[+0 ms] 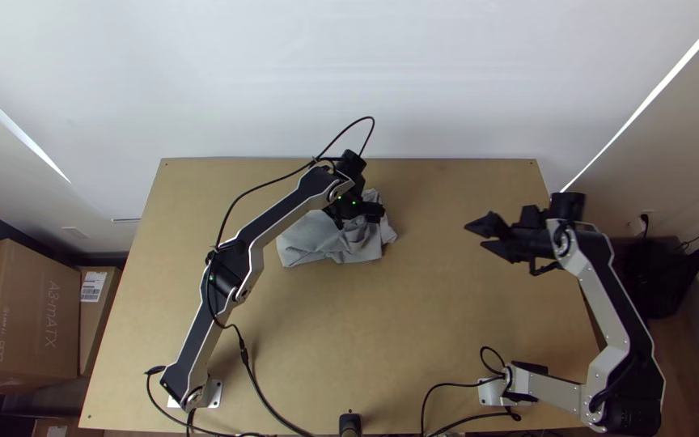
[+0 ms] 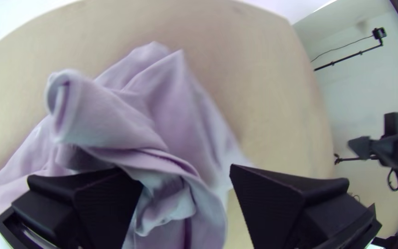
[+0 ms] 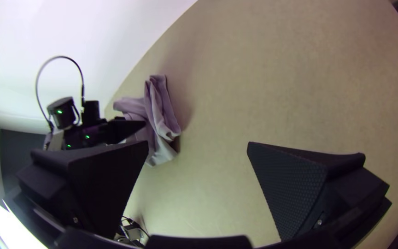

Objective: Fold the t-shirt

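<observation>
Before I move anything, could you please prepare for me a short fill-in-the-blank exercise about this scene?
The grey fabric t-shirt lies bunched on the light wooden ____.
The black right gripper is not shut but ____.
The black left gripper is nearer to the shirt than the ____ one.
The large brown box is made of ____.
Missing words: table; open; right; cardboard.

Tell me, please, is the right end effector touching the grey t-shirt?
Apart. The top view shows it plainly: the bare table lies between the open right end effector and the bunched grey t-shirt.
</observation>
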